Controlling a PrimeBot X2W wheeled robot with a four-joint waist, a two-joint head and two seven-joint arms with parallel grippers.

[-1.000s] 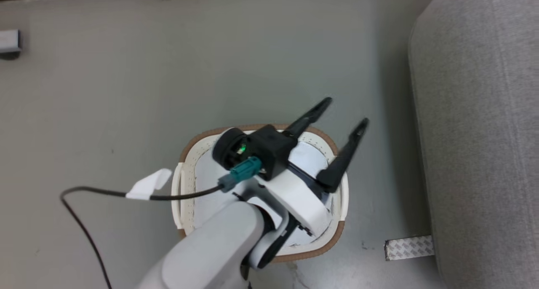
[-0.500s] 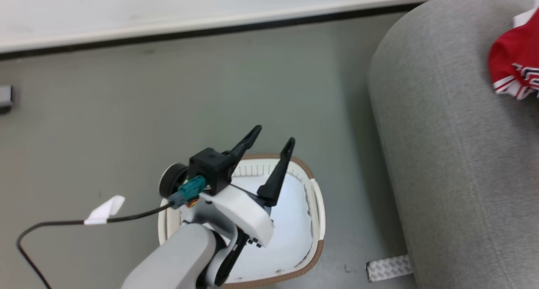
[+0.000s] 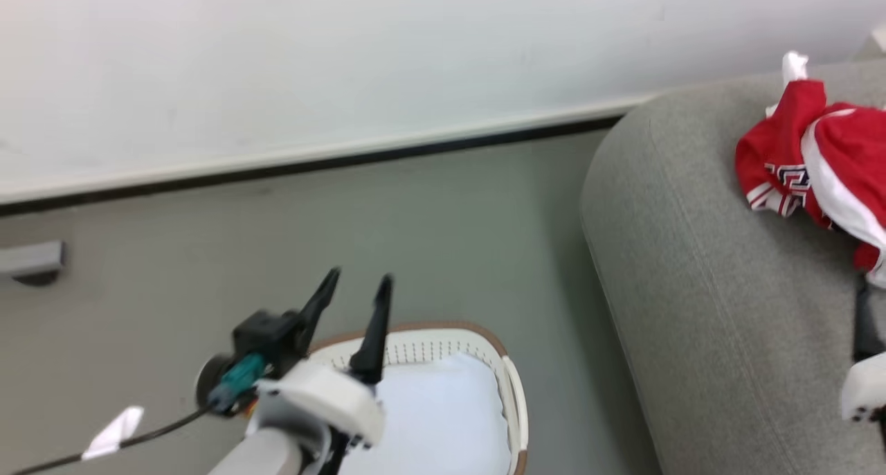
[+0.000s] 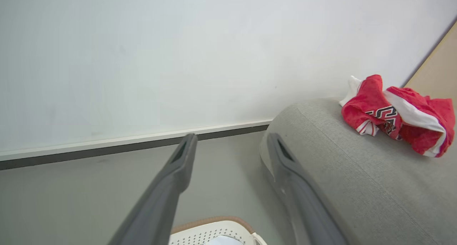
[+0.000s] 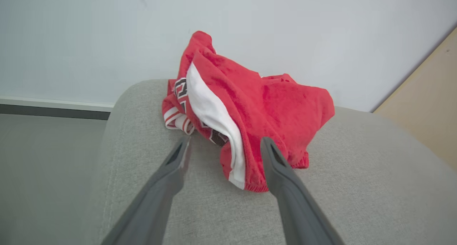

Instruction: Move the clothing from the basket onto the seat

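Observation:
The red clothing (image 5: 250, 113) with white trim and block lettering lies crumpled on the grey seat (image 5: 357, 188), against the wall. My right gripper (image 5: 225, 142) is open just short of it, fingers either side of its near edge, gripping nothing. The clothing (image 3: 803, 142) sits at the far right of the seat (image 3: 692, 288) in the head view. The cream basket (image 3: 484, 340) with its brown rim stands on the floor left of the seat, holding a plain white cloth (image 3: 436, 406). My left gripper (image 3: 360, 278) hangs open and empty over the basket's far left rim.
A white wall with a dark baseboard (image 3: 346, 160) runs behind the grey floor. A grey fitting (image 3: 31, 260) sits at the far left. A black cable with a white tag (image 3: 111, 426) trails from my left wrist. A beige panel (image 4: 439, 73) stands beyond the seat.
The head camera has swung up, bringing the wall, the seat top and the red clothing into view. My left gripper stays open and now sits nearer the basket's left rim.

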